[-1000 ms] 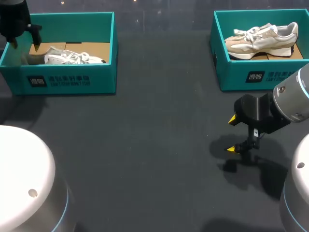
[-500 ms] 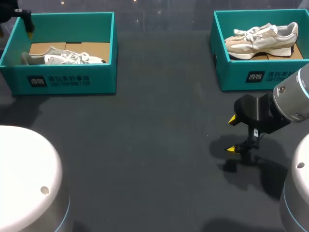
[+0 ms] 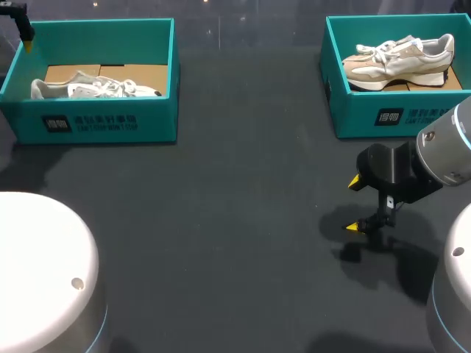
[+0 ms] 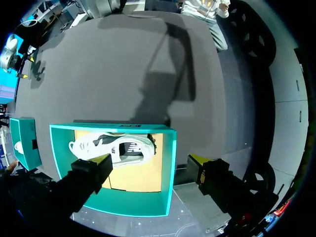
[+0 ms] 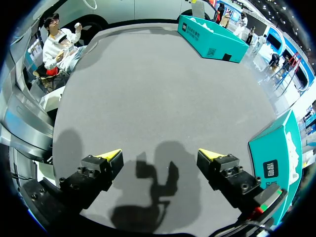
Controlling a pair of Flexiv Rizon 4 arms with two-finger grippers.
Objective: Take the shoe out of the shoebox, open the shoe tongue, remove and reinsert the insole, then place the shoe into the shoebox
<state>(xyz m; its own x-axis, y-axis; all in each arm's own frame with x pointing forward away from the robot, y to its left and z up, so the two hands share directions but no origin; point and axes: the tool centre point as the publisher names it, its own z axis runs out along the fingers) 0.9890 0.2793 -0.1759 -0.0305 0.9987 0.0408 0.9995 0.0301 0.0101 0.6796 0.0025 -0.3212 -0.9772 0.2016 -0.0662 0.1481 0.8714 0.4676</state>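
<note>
Lengthwise in shoebox [image 3: 103,123], shoe [image 3: 99,89] toe rightward

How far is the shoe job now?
Done: nothing provable; the left shoe lies in the left shoebox, the right shoe in the right shoebox. In hand: nothing; the left gripper is open above the left shoebox, the right gripper open over the table. Left: unclear whether the job is finished or not started.

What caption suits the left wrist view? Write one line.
Open left pincer hovers above a teal shoebox, white shoe lying inside.
</note>
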